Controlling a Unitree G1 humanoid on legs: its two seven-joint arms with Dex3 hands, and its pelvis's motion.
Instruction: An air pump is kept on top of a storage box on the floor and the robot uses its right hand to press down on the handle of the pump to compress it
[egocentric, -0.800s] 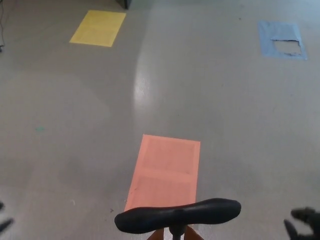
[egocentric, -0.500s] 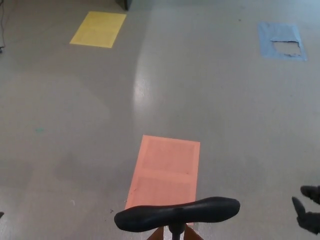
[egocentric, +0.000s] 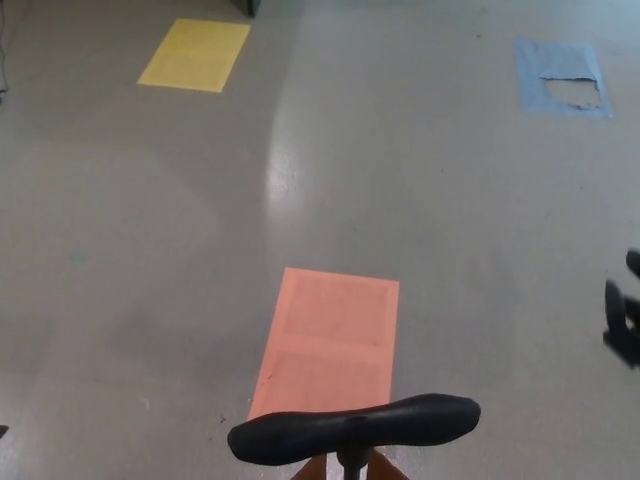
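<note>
At the bottom centre of the head view, the black pump handle (egocentric: 355, 427) is seen lying crosswise, slightly tilted, its right end higher than its left. Beneath the handle, a short dark shaft (egocentric: 351, 464) and two orange-brown struts (egocentric: 382, 466) are cut off by the lower edge; the storage box cannot be made out. Just beyond the handle, a salmon-pink rectangle (egocentric: 328, 343) is laid flat on the grey floor (egocentric: 450, 220), its near edge partly hidden by the handle. Far beyond the handle and to the left, a yellow rectangle (egocentric: 195, 55) is seen on the floor. Far beyond the handle and to the right, a blue patch (egocentric: 560, 78) with a torn, pale middle is seen. A pale sheen of reflected light is spread on the floor between the yellow rectangle and the pink one.

Well to the right of the handle and higher in the picture, the right hand (egocentric: 624, 315) is caught at the frame's edge, apart from the handle and touching nothing. Only dark finger parts are shown, so whether its fingers are spread or clenched cannot be told. No left hand can be identified.
</note>
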